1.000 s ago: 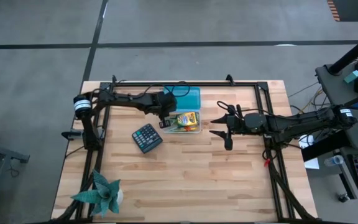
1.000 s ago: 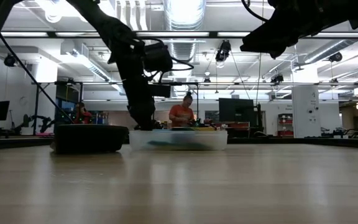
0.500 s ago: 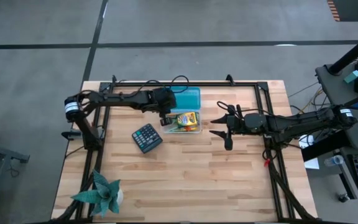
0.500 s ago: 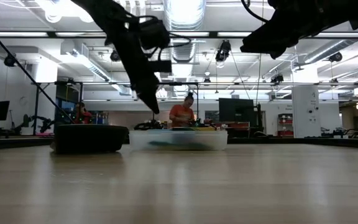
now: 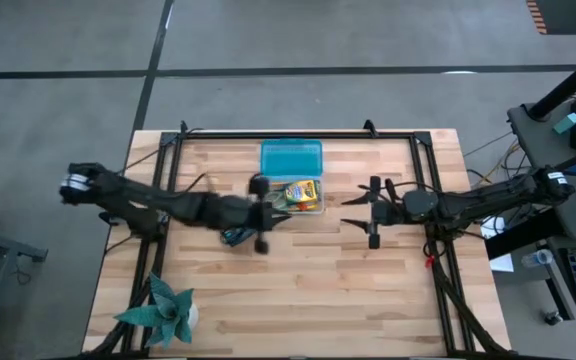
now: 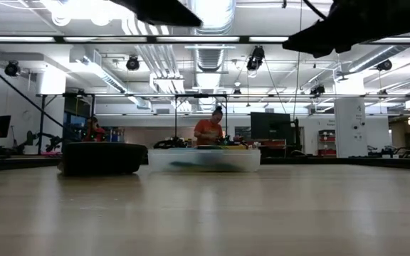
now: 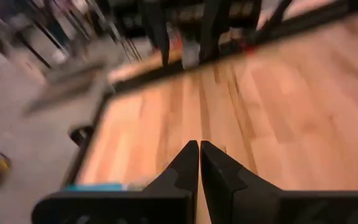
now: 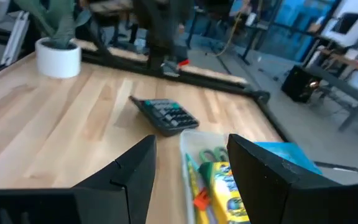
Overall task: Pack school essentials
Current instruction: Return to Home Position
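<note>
A clear box [image 5: 296, 196] stands at the table's middle, far side. It holds the yellow-green crayon pack [image 8: 227, 184], green-handled scissors [image 8: 211, 154], a green pen [image 8: 192, 176] and an orange eraser [image 8: 202, 199]. Its teal lid [image 5: 291, 158] lies just behind it. A dark calculator [image 8: 165, 115] lies left of the box, partly under my left arm in the high view. My left gripper [image 5: 264, 214] is shut and empty, above the table by the box's near left corner. My right gripper [image 5: 360, 213] is open and empty, right of the box.
A green spiky plant in a white pot [image 5: 165, 310] stands at the near left corner. A black frame [image 5: 423, 160] runs round the table's far and side edges. Bare wood [image 5: 318, 290] fills the near half. A person [image 6: 208, 131] shows in the room behind.
My left arm has swung from the box's far left side toward the table's near edge and risen, so its gripper is now over the calculator's right end, by the box's near left corner. The box and calculator have stayed in place.
</note>
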Tool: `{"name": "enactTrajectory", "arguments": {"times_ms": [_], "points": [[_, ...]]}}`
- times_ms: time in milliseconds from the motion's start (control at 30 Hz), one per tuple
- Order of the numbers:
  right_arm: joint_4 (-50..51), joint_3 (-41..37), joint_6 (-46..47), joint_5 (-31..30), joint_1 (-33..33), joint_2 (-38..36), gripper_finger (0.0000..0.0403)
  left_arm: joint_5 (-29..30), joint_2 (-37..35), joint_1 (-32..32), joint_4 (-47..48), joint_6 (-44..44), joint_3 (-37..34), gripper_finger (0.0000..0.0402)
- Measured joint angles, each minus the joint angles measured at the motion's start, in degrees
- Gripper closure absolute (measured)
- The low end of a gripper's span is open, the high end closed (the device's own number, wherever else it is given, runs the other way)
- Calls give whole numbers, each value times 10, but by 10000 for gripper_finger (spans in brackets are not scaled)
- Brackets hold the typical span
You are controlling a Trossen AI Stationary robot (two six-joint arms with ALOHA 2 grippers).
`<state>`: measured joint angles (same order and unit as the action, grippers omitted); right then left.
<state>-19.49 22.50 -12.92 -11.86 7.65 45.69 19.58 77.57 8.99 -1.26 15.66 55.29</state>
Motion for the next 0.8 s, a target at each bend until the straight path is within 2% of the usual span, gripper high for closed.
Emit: {"name": "enactTrajectory", "arguments": {"times_ms": [200,367,800], "points": [[-1,-6,-24,-8,0,-54,213,86,-129,68,-46,1,-94,402],[-2,-17,-54,-9,0,-115,213,95,-238,81,-55,-3,-168,402],[-6,-135,-85,-18,-2,-325,213,99,-538,80,-90,2,-394,402]]}}
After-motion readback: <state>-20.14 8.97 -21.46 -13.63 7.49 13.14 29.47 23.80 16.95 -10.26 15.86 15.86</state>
